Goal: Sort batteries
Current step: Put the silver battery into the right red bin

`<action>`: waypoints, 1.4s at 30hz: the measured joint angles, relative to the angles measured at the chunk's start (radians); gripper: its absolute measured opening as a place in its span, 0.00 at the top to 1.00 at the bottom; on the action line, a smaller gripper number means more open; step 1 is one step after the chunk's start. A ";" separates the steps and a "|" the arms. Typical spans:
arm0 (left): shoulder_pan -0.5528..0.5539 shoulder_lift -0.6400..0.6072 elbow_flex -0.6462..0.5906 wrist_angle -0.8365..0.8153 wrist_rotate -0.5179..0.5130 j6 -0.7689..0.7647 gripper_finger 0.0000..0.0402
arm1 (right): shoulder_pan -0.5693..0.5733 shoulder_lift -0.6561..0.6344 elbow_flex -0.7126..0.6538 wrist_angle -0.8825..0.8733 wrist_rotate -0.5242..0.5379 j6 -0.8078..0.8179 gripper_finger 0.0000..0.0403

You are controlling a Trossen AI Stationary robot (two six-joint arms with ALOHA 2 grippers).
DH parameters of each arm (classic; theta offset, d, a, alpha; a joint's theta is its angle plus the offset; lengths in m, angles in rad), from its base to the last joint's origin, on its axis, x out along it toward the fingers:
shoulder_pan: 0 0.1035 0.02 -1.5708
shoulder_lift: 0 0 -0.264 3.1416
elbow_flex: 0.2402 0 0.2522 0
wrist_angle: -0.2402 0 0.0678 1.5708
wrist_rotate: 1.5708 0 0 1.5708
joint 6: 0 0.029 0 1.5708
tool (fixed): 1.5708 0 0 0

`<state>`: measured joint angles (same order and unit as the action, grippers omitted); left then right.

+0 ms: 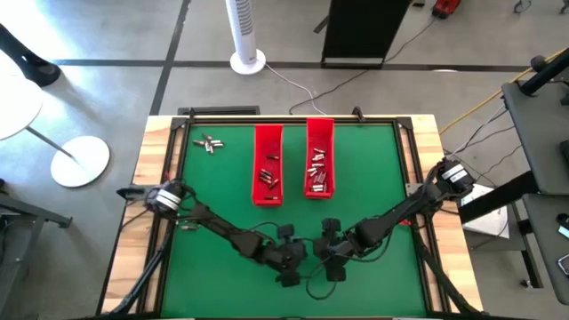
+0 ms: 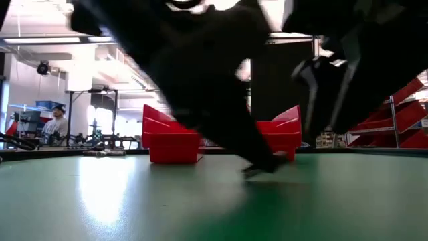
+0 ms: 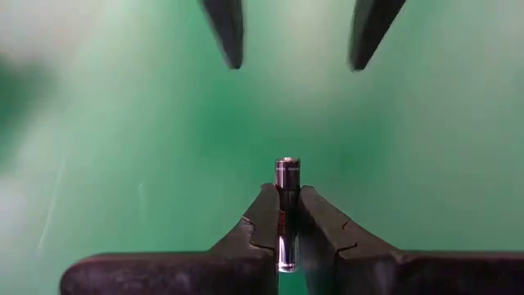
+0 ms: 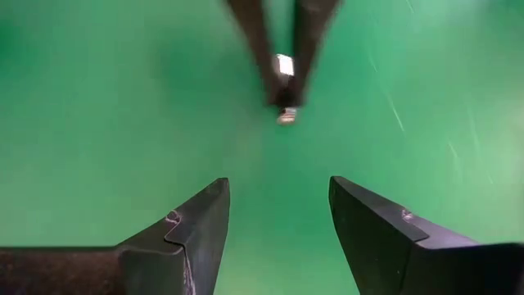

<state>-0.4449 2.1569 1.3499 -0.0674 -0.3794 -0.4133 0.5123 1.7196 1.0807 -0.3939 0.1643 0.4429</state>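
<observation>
**A:** Where's the cell right now?

**B:** I have it in the left gripper (image 3: 286, 215), fingers clamped on one small battery (image 3: 286, 176). It's a smooth dark metallic cylinder with a bright cap, and its long axis runs straight along my fingers, so the capped end pokes out past the tips. Both grippers sit over the green mat (image 1: 213, 204) near the table's front edge, about midway along it.

**A:** And the other arm?

**B:** The right gripper (image 4: 278, 215) faces mine tip to tip, its fingers apart with nothing between them. From its wrist camera the battery's end points almost directly at the gap. The two are near but not touching.

**A:** So a handover?

**B:** That's my guess. What matters is that the cell lies end-on to the right gripper, so it would have to close on the short exposed stub. It's slick and round, so I'd expect it to slip easily.

**A:** The trays?

**B:** Two long red plastic bins lie side by side toward the table's back edge. The left tray (image 1: 268, 191) and the right tray (image 1: 320, 133) both already hold cells. The right arm is nearer the right tray. A few loose batteries (image 1: 209, 143) lie near the back-left corner. The mat looks somewhat shiny and slightly scuffed.
</observation>
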 joint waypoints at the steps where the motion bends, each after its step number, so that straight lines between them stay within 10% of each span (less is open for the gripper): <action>1: 0.007 0.020 0.027 -0.002 0.006 0.003 0.98 | 0.006 -0.001 0.005 -0.034 0.002 0.027 0.50; 24: 0.004 0.017 0.066 -0.006 0.019 0.046 0.66 | 0.118 0.004 -0.024 0.154 0.266 0.054 0.50; 35: -0.147 -0.413 -0.275 -0.026 -0.337 -0.005 0.63 | 0.096 0.117 -0.074 0.394 0.275 -0.045 0.50; 42: -0.157 -0.716 -0.582 0.513 -0.092 0.393 0.63 | 0.068 0.177 -0.076 0.399 0.231 -0.068 0.50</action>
<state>-0.6017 1.4408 0.7676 0.4458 -0.4715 -0.0207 0.5807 1.8965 1.0045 0.0049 0.3950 0.3746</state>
